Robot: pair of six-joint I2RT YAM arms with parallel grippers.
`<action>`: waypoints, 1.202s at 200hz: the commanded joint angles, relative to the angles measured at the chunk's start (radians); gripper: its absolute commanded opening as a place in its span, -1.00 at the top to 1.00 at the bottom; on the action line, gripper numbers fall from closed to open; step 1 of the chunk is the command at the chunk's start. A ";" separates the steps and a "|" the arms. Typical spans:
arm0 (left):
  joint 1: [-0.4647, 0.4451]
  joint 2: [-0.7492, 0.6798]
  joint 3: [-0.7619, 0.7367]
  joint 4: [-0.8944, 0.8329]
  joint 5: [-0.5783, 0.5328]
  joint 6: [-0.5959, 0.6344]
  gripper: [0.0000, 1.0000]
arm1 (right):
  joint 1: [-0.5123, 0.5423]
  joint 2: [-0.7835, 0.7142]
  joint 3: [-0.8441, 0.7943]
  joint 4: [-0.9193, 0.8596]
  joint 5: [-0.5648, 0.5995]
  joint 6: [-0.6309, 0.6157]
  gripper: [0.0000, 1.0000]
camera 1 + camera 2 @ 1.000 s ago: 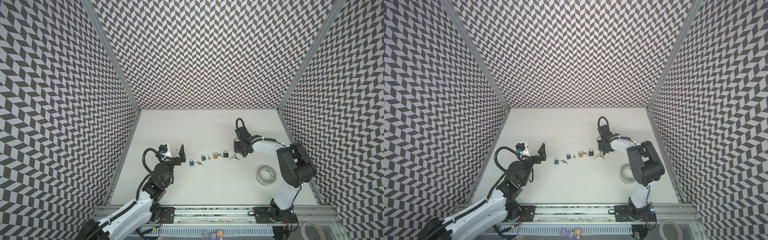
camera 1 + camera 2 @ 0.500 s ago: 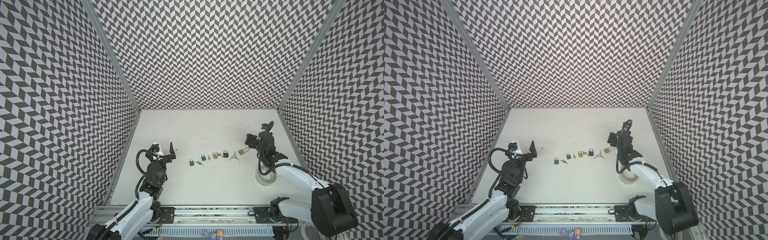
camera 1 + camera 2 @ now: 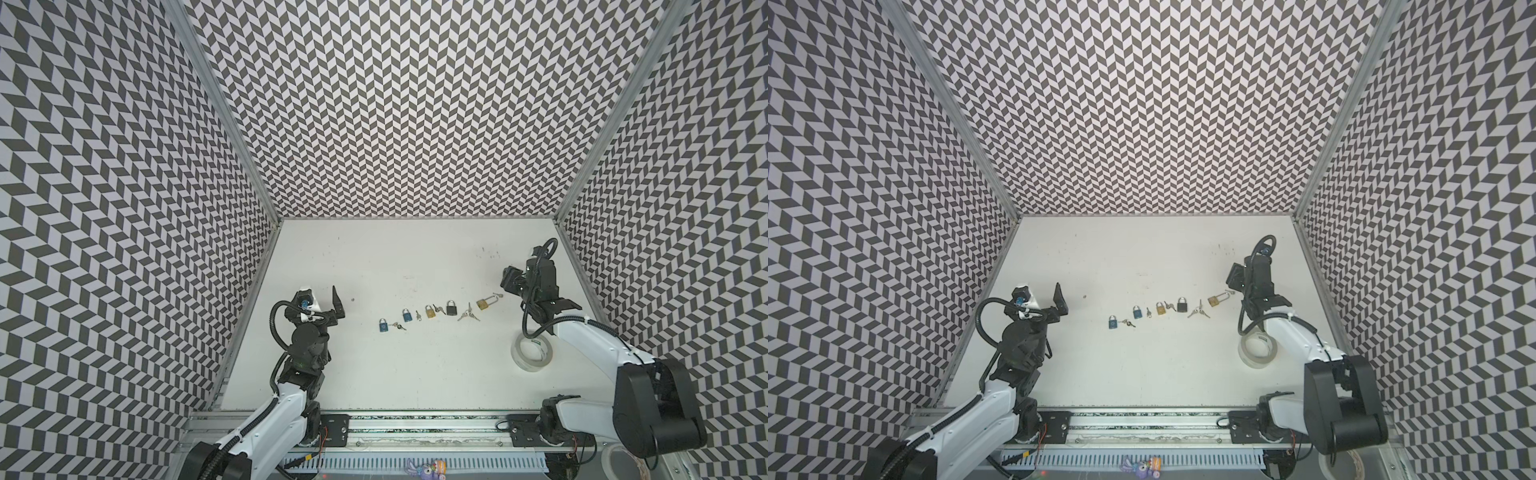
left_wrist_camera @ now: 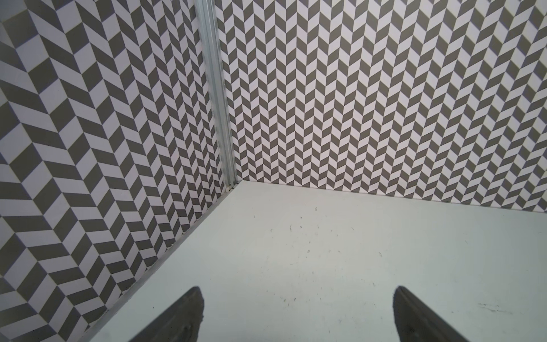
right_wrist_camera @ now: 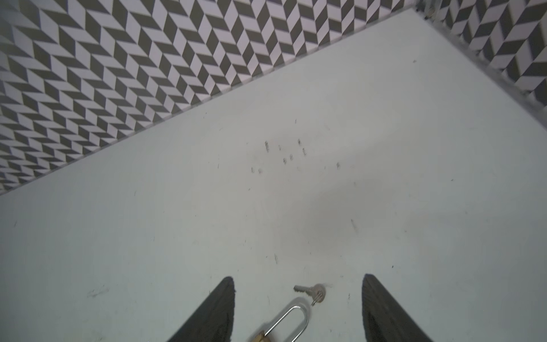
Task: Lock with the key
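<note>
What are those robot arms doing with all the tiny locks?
They are meant to lock a padlock with its key. The right gripper hovers with open jaws right by the brass padlock and the key beside it, holding nothing. The left gripper hangs off to the side, open and empty too.

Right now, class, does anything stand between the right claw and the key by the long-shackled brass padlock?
Nothing visible does. The key lies on the table between the fingers of the open right claw; the padlock sits beside it, not over it.
</note>
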 commanded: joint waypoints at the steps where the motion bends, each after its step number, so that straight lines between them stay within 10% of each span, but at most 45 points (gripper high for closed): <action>1: -0.083 0.010 0.058 0.025 -0.029 0.008 -1.00 | 0.004 0.027 -0.038 -0.068 -0.173 0.066 -0.32; 240: -0.168 0.064 0.083 0.032 0.008 0.004 -0.99 | 0.004 0.356 0.043 0.059 -0.393 0.081 -0.45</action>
